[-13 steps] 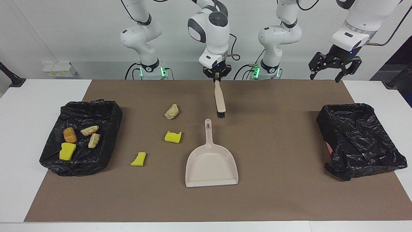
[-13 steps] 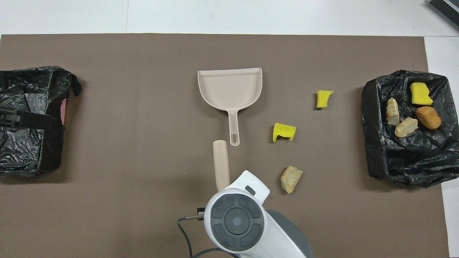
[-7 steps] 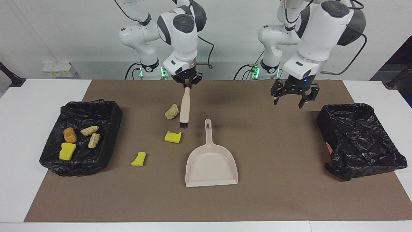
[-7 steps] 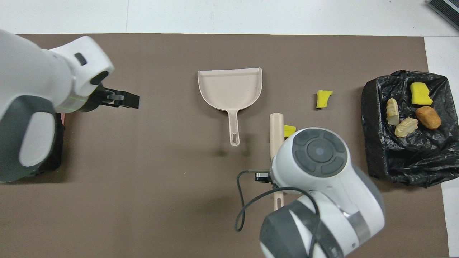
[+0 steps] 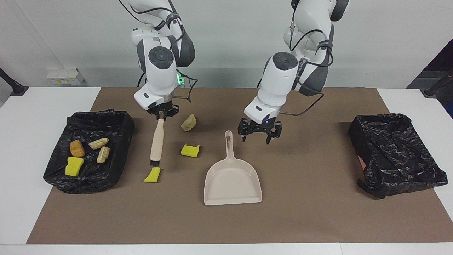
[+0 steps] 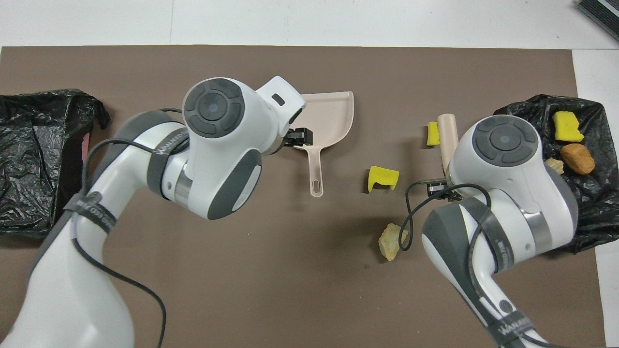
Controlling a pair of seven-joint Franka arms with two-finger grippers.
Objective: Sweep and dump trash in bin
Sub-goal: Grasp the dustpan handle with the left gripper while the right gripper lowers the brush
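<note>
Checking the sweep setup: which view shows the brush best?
The facing view: the brush hangs full-length from the shut right gripper, its bristles just above a yellow chunk. In the overhead view the right arm hides all but the brush's far end.

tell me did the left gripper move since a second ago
Yes. The left gripper, open, has swung in from over the empty bin at its own end of the table and now hangs beside the dustpan handle.
</note>
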